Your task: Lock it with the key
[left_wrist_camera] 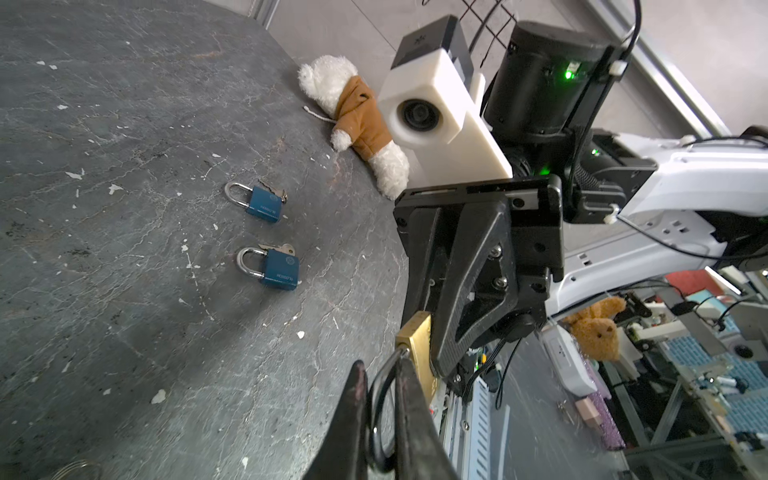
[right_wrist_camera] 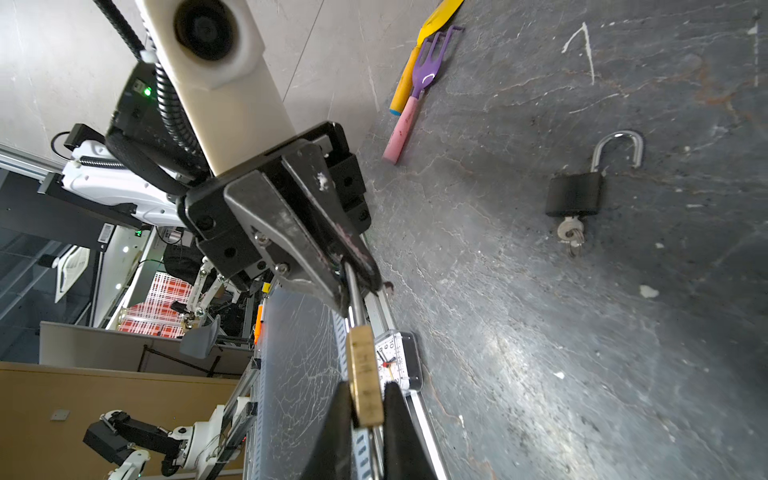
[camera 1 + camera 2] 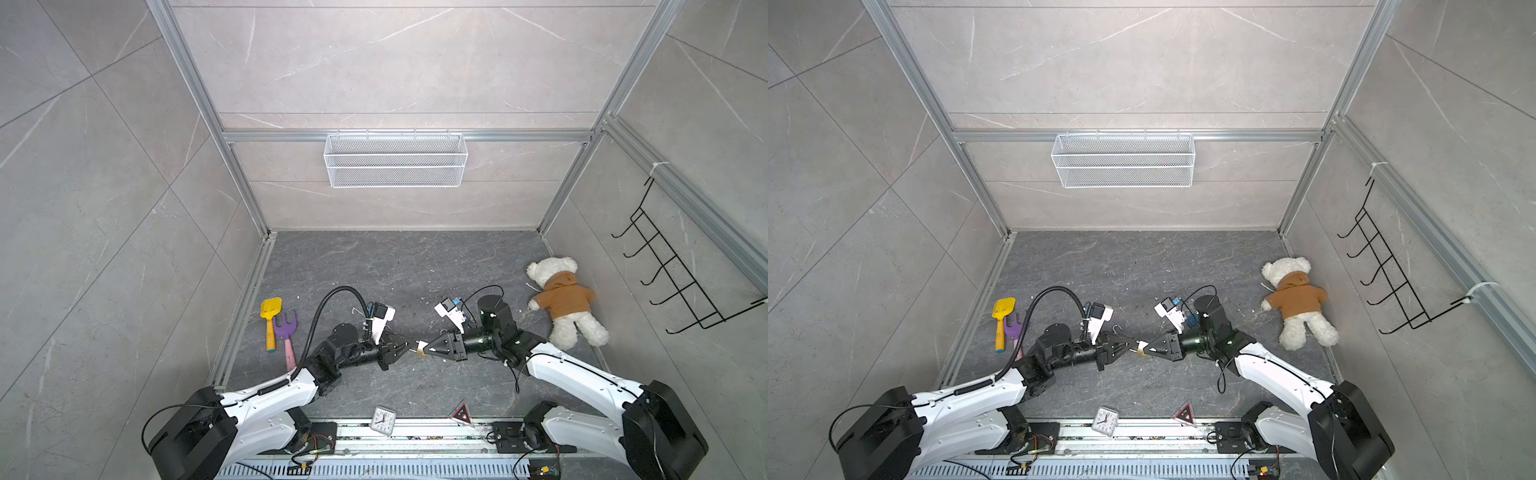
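Meeting at lower centre in both top views, your two arms share one brass padlock [image 2: 365, 365] held above the dark tabletop [image 3: 395, 266]. The right gripper [image 2: 365, 392] pinches the lock's body across its flat faces. The left gripper [image 1: 380, 374], pressed together, clamps the shackle [image 2: 354, 301].

The lock's long axis runs left to right across a top view, along the line from wrist to wrist. Its shackle end points toward the left arm and its keyway end toward the right. Your coming move likely turns on that axis: seating the shackle means pressing the grippers toward each other along it, without sideways drift. You cannot tell whether the shackle is already home or whether a key sits in the keyway.

Neither arm is nearer, since each is already on the lock. Open room lies toward the upper part of the tabletop. At the bottom of the frame, an alarm clock [image 3: 383, 420] and a red triangle [image 3: 462, 413] crowd the front rail. A black padlock [image 2: 575, 195], shackle swung open, lies on the tabletop with a blue padlock [image 1: 264, 205] and a second blue padlock [image 1: 280, 270]. A toy shovel [image 3: 271, 309] at left and a teddy bear [image 3: 565, 303] at right lie well apart.
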Available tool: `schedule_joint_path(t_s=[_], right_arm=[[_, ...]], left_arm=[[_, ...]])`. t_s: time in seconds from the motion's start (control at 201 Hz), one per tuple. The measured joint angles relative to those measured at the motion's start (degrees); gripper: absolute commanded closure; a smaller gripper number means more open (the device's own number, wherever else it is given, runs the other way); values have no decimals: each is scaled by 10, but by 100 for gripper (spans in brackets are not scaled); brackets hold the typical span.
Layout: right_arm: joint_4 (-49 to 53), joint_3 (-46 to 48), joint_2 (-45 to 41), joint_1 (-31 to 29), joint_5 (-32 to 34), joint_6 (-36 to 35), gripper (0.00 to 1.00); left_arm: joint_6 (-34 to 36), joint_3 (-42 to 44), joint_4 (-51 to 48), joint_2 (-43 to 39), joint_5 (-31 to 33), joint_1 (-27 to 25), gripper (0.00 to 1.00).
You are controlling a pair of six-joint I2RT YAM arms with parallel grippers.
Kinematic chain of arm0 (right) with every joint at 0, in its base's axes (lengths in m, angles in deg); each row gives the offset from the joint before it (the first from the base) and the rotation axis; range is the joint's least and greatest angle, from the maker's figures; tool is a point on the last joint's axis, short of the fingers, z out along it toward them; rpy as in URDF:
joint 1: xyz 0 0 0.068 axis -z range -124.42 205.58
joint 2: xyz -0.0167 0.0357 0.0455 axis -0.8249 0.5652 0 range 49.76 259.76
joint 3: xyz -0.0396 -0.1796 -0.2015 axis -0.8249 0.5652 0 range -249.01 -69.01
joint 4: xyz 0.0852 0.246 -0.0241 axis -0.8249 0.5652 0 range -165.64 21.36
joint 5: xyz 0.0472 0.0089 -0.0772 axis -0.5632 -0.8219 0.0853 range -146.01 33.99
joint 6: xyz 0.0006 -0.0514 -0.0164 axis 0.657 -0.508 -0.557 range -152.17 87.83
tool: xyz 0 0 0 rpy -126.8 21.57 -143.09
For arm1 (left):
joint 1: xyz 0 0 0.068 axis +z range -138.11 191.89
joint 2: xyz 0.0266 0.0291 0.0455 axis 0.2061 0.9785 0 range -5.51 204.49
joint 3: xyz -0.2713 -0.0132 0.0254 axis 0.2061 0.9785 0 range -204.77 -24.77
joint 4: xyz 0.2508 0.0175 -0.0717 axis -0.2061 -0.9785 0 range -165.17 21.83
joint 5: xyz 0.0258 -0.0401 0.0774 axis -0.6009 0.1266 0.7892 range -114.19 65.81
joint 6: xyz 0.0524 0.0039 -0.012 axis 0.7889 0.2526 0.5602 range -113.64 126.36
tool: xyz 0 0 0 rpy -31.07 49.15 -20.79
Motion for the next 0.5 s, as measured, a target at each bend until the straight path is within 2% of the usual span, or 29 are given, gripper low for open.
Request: schedule_joint_path(t_s=[0.219,0.443,0.503], right_arm=[[-99,15,12,0,12,48,82],[-193,22,35,4,3,91,100],[-211,23,40,4,2,102,100]], left_arm=[[-59,15,79,7,46,-4,100],[-84,17,109,7,78,-3,100],[-88,17,115,7,84,-3,100]])
